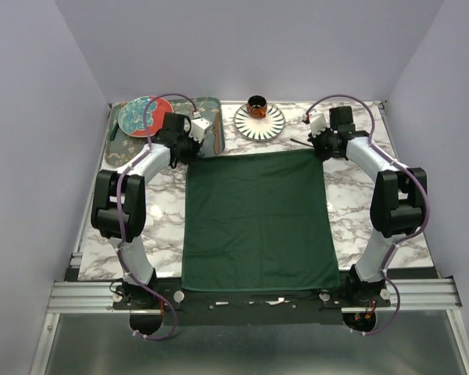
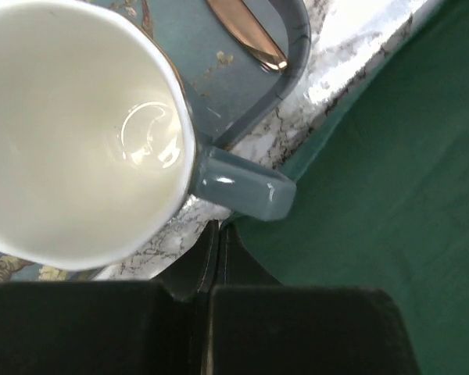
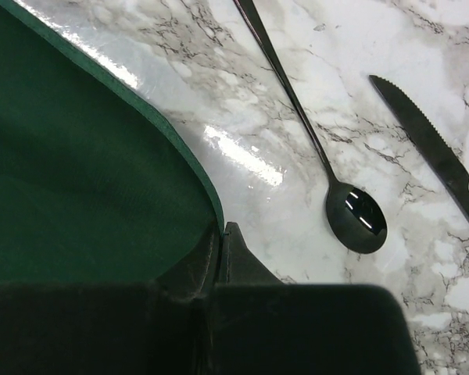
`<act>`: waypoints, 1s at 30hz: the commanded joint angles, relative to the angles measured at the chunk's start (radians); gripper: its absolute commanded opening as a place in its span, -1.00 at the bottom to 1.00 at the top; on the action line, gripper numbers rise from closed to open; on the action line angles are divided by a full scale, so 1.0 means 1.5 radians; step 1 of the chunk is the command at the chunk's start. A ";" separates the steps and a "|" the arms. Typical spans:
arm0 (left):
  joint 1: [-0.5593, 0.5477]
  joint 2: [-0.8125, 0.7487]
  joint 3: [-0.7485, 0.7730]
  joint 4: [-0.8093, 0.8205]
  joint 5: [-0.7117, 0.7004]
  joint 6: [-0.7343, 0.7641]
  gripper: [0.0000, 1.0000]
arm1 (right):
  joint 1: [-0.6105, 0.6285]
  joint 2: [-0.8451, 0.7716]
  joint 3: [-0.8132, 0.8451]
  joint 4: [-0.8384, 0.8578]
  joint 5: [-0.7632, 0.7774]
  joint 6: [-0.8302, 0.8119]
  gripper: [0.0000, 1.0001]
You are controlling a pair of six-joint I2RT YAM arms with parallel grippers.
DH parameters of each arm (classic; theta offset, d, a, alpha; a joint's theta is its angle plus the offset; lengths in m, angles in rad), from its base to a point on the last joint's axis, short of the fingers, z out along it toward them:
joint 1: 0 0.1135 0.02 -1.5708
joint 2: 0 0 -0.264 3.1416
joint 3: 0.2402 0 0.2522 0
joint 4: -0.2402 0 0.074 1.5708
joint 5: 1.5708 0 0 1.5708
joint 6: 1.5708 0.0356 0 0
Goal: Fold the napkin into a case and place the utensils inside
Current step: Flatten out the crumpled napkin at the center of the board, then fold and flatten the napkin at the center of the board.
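Note:
The dark green napkin [image 1: 256,219] lies spread flat on the marble table, reaching to the near edge. My left gripper [image 1: 189,152] is shut on its far left corner, seen in the left wrist view [image 2: 220,226] with the cloth [image 2: 375,180] to the right. My right gripper [image 1: 322,150] is shut on the far right corner, where the cloth edge [image 3: 78,172] curls up into the jaws [image 3: 222,228]. A matte black knife [image 3: 434,152] and a black spoon-shaped piece [image 3: 356,219] lie on the marble just right of that corner. No folded case shows.
A white mug [image 2: 70,133] with a grey-blue handle stands right beside my left gripper, at the edge of a green tray [image 2: 297,47] holding a shiny metal utensil [image 2: 246,31]. A patterned plate [image 1: 144,116] and a striped plate [image 1: 273,125] with a cup [image 1: 257,104] sit at the back.

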 commanded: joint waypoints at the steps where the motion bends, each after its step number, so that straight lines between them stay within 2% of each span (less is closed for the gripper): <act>1: 0.007 -0.068 -0.027 -0.027 0.035 0.065 -1.00 | -0.005 -0.075 -0.015 -0.031 -0.034 -0.043 -0.99; 7: 0.011 -0.142 -0.080 -0.084 0.055 0.132 -1.00 | -0.005 -0.144 -0.069 -0.089 -0.064 -0.094 -0.99; 13: 0.012 -0.217 -0.116 -0.091 0.043 0.132 -1.00 | -0.007 -0.179 -0.078 -0.104 -0.064 -0.097 -0.99; 24: 0.023 -0.121 0.050 -0.084 0.002 0.114 -1.00 | -0.014 -0.077 0.104 -0.126 -0.065 -0.073 -0.99; 30: 0.033 -0.126 0.082 -0.108 0.019 0.119 -1.00 | -0.020 -0.100 0.111 -0.148 -0.074 -0.085 -0.99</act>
